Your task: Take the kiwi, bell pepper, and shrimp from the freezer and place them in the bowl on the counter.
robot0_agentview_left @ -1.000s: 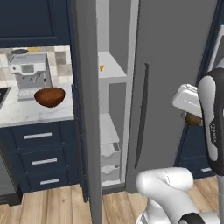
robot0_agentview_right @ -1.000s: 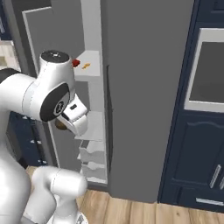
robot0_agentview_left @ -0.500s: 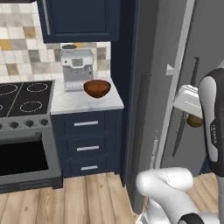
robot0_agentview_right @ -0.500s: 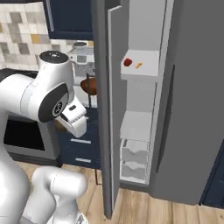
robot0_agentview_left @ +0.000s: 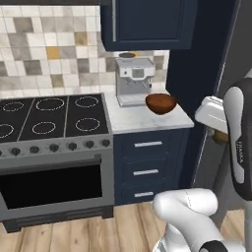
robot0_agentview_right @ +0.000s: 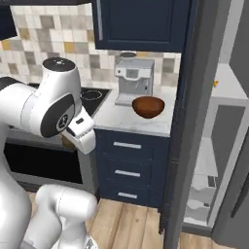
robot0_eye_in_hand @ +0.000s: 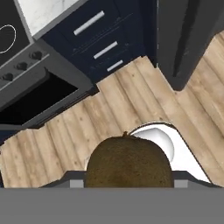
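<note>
An olive-brown kiwi (robot0_eye_in_hand: 127,162) sits right in front of the hand camera, with my gripper (robot0_eye_in_hand: 127,181) shut on it above the wooden floor. In the left base view the kiwi (robot0_agentview_left: 220,137) hangs under the white hand, right of the counter (robot0_agentview_left: 142,117). The reddish-brown bowl (robot0_agentview_left: 160,103) stands empty on that counter, beside the coffee machine. From the right base camera the bowl (robot0_agentview_right: 148,106) is right of my hand. The freezer (robot0_agentview_right: 214,146) stands open at the right, with the orange shrimp (robot0_agentview_right: 214,83) on its shelf. The bell pepper is out of view.
A black stovetop (robot0_agentview_left: 49,115) with an oven below adjoins the counter on the left. A coffee machine (robot0_agentview_left: 133,78) stands behind the bowl. Navy drawers (robot0_agentview_right: 127,160) run under the counter. The freezer's grey door edge (robot0_agentview_right: 187,126) stands between counter and freezer.
The base has swung left, so both base views shifted from the freezer to the stove and counter. The kiwi stays in the gripper.
</note>
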